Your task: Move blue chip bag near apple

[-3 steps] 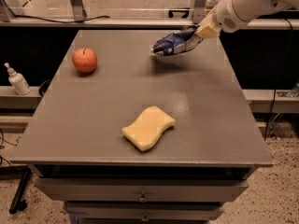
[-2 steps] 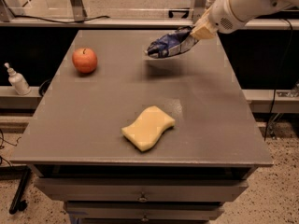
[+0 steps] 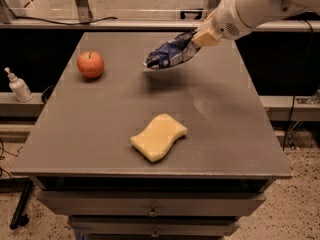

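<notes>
Aloft over table (image 3: 220, 119): gripper (image 3: 192, 43) with bag (image 3: 166, 57)

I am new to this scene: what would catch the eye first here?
The gripper, over the far right of the table, holds a blue chip bag above the surface. A red apple sits at the far left, and a yellow sponge lies near the front edge.

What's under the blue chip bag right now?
The blue chip bag hangs in the air, pinched by the hand over the far side of the table. Below it: only bare tabletop and its shadow. Its underside is hidden.
</notes>
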